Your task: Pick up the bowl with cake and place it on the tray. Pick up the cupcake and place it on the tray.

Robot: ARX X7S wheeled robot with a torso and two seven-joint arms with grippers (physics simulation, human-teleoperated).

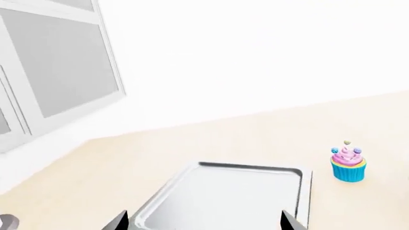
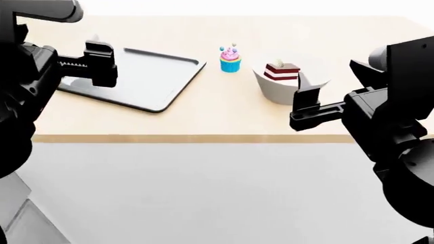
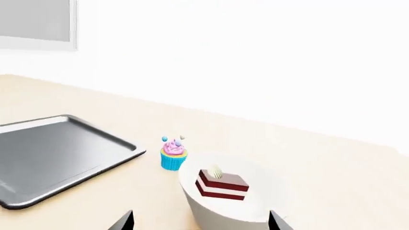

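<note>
Cake [image 2: 281, 70] sits inside the white bowl [image 2: 285, 87], toward the right side of the pale wooden surface [image 2: 217, 112]. It is a dark and white slice with a swirl of cream on top. The cupcake [image 2: 230, 59] stands just beside the bowl, on its left, and the two do not touch. It has a blue wrapper, pink frosting and little candies on top. The grey tray [image 2: 146, 76] lies flat on the left part of the surface, apart from the cupcake, with nothing on it. The left claw [image 2: 101, 63] hangs in the air over the left part of the tray. Its fingers are spread apart and hold nothing. In the left wrist view the two dark fingertips [image 1: 118, 221] show at the edge of the picture with the tray [image 1: 255, 191] between them, and the cupcake [image 1: 348, 164] stands off to one side. The right claw [image 2: 306, 104] hangs in front of the bowl, close to its near side. It is also spread wide and holds nothing. In the right wrist view the bowl [image 3: 223, 208] with the cake [image 3: 221, 184] lies between its fingertips [image 3: 276, 221], and the cupcake [image 3: 173, 154] and tray [image 3: 51, 153] lie farther off. A grey window [image 1: 57, 67] is set in the white wall behind the surface.
</note>
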